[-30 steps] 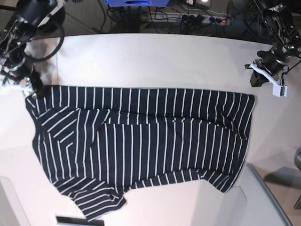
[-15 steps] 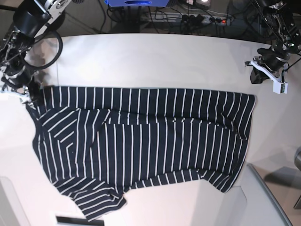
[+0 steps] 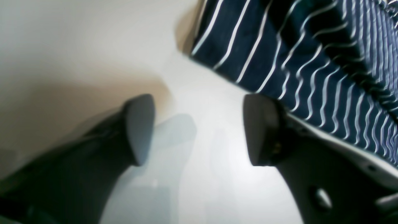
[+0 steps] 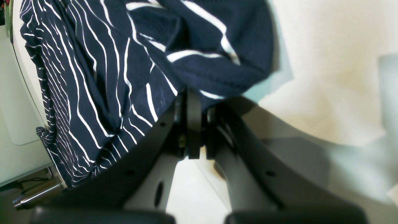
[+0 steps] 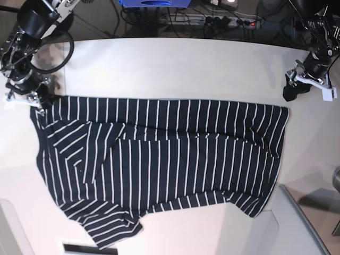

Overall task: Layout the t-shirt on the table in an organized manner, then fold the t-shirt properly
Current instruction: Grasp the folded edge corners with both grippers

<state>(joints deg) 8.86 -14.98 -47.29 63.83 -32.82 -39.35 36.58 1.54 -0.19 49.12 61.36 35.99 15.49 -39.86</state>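
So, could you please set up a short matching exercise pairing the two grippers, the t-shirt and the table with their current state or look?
Column one:
1. left gripper
2. right gripper
3. t-shirt
4. table

Column two:
A. plain matte white
B. shut on a fold of striped cloth
C. open over bare tabletop, beside the cloth's edge
D. spread out, dark with thin white stripes

Pairs: 1-C, 2-B, 3-D, 4-A

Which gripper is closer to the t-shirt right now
The right. The right gripper is shut on a corner of the t-shirt. The left gripper is open above bare table, beside the shirt's edge and not touching it.
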